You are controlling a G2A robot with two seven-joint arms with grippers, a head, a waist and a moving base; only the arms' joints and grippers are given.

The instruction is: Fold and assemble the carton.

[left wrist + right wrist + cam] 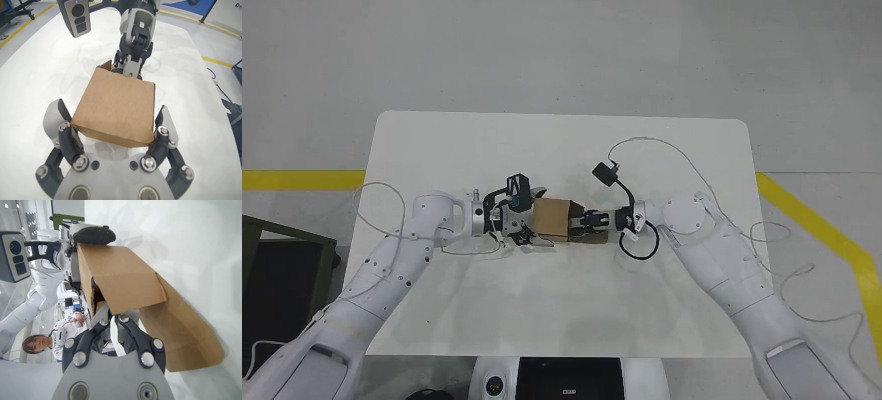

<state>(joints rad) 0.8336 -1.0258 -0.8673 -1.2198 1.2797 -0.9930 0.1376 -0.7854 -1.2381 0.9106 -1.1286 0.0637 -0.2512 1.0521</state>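
A small brown carton [552, 217] sits at the middle of the white table [562, 140], held between both arms. My left gripper [111, 105] straddles one end of the carton [117, 108], with a finger pad [63, 111] against each side corner, but is wide open. At the opposite, open end, my right gripper [114, 315] is shut on the edge of a carton wall [121, 279]. One long flap [179, 332] hangs out from this end and lies toward the table. In the top view the left gripper [520, 225] and right gripper [587, 222] flank the carton.
A thin cable [672, 150] loops over the table from the right arm, and another cable [382, 195] trails near the left edge. Yellow floor tape [302, 180] runs past both sides. A dark cart [272, 280] stands off the left edge.
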